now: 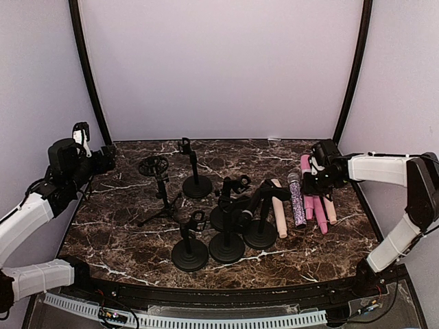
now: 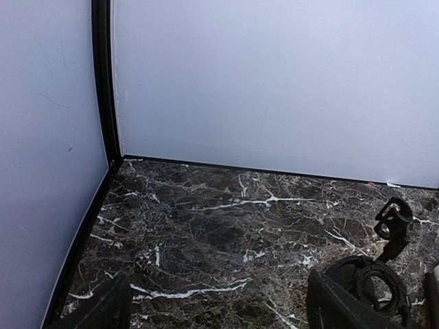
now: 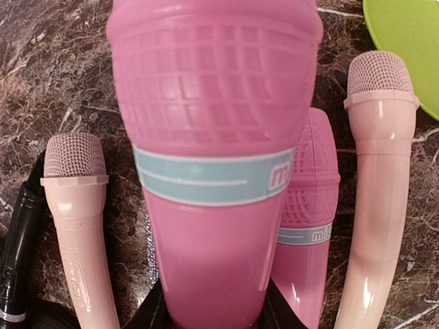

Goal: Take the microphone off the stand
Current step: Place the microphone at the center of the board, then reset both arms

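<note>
My right gripper [image 1: 317, 177] is shut on a bright pink microphone [image 1: 305, 164] with a light blue band and holds it above the other microphones at the right. In the right wrist view this microphone [image 3: 216, 137] fills the middle, with a black finger [image 3: 147, 312] on each side of its handle. Several black stands [image 1: 226, 236] are grouped mid-table. One of them [image 1: 262, 229] carries a black microphone [image 1: 259, 199]. My left gripper [image 1: 103, 159] is open and empty, raised near the left wall, fingers [image 2: 343, 305] wide apart over bare marble.
Lying at the right are a pale pink microphone [image 1: 280, 216], a glittery purple one [image 1: 298, 202], a pink one [image 3: 309, 205] and another pale pink one [image 3: 377, 171]. A tripod stand with a ring mount [image 1: 154, 166] stands at the left. A green object [image 3: 411, 41] shows at the right wrist view's corner.
</note>
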Available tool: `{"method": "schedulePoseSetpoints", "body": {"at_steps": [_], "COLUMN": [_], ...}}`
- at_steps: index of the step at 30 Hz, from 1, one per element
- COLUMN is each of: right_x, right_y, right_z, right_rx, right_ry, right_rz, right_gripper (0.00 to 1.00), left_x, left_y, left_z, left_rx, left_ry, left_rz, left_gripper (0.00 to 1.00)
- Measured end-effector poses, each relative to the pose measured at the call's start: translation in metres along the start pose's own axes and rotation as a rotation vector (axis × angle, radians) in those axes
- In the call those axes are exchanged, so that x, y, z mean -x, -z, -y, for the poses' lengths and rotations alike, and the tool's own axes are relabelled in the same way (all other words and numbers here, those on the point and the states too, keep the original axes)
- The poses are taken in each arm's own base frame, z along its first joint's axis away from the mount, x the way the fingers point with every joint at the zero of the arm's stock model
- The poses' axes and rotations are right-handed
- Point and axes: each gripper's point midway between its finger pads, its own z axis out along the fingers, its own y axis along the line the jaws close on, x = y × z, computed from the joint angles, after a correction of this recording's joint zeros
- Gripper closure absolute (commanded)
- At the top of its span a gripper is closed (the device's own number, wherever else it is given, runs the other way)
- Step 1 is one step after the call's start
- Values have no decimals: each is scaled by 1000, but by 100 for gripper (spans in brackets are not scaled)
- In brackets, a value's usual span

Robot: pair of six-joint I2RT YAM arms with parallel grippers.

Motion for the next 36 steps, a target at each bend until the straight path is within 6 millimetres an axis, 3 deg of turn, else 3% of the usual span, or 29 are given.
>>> {"method": "schedulePoseSetpoints", "body": {"at_steps": [6, 12, 25, 31, 36], "right_x": [-8, -8, 5, 35, 81], "right_y": [-8, -9, -4, 24, 60], "right_z": [2, -2, -7, -10, -3], "right_rx": [-4, 13, 35, 66, 104], "right_ry": [-10, -22, -37, -37, -50], "right_rz": [-29, -28, 17, 152, 373], "right_gripper": [68, 51, 33, 19, 12], "left_x": [-22, -25, -40, -51, -70], "left_y": [-4, -5, -9, -11, -26], "left_z": [-13, -21, -27, -31, -25], "left_rx": [54, 93, 123, 126, 95], "left_ry": [13, 24, 20, 24, -35], "left_rz": [-6, 12, 7, 25, -16], "left_gripper": [8, 6, 6, 5, 4]}}
